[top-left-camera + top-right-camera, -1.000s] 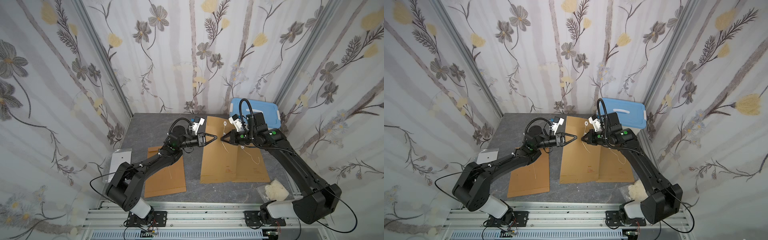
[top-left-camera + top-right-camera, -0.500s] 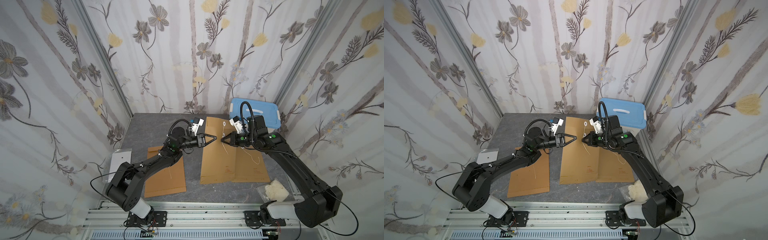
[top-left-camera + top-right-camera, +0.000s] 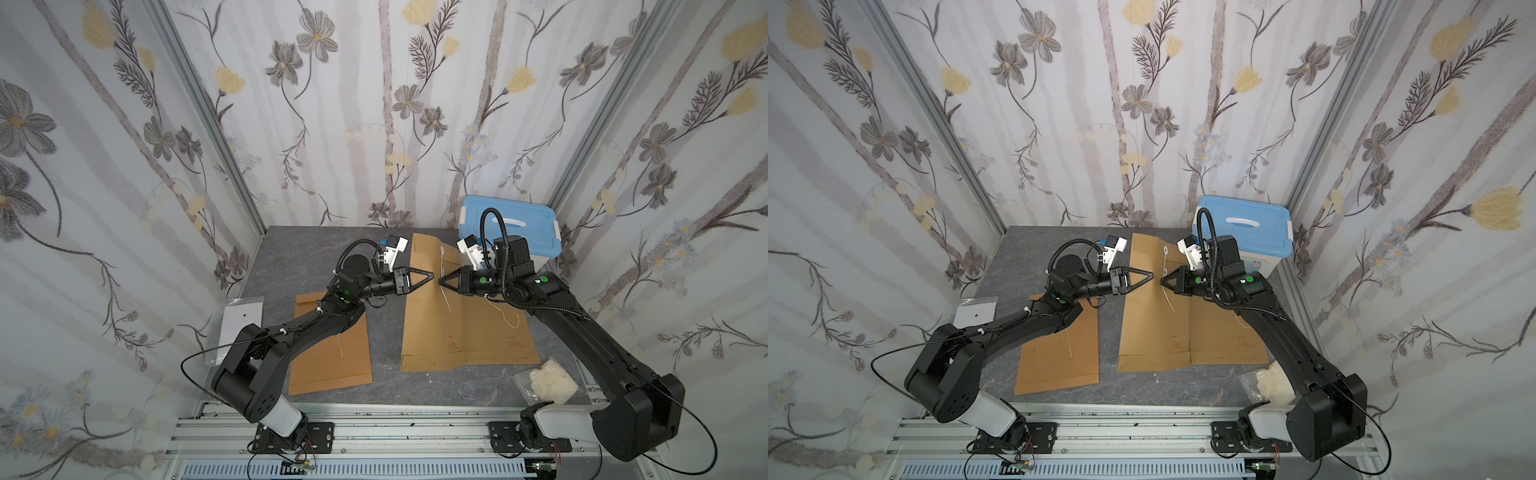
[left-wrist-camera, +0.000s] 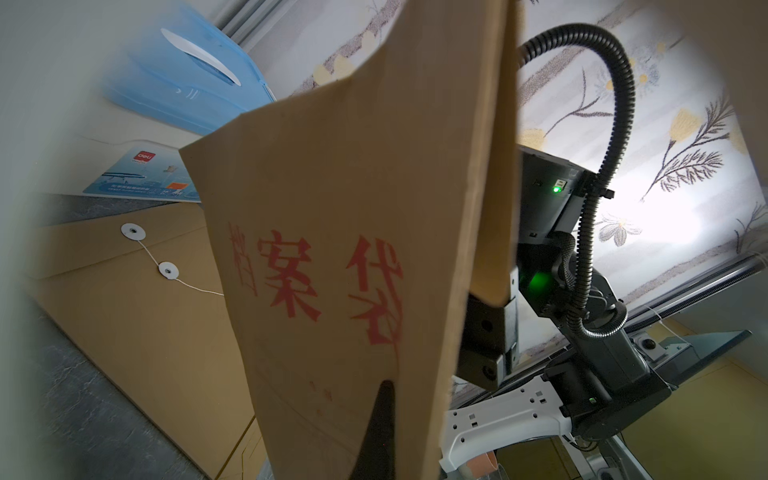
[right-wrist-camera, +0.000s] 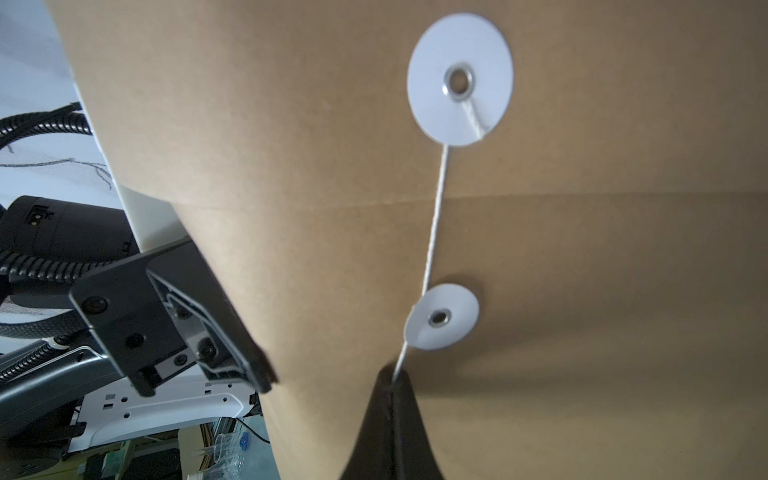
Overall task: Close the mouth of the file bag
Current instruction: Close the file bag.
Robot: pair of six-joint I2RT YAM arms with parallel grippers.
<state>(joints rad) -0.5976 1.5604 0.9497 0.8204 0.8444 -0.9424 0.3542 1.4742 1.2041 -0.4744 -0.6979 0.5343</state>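
Barely anything moves: right gripper (image 3: 441, 281) edges slightly left and nearer, fingers clenched on the string (image 5: 432, 232) just past the lower disc (image 5: 442, 318), line taut from the upper disc (image 5: 459, 79). The left gripper (image 3: 433, 274) stays put, clamped, apparently on the left side of the file bag (image 3: 428, 332). The bag sits mid-table (image 3: 316, 249), far part lifted, near end beside a second bag (image 3: 498, 332) on its right. Flap is folded over, but I see no full turn round the lower disc, so winding looks barely started and the mouth isn't secured.
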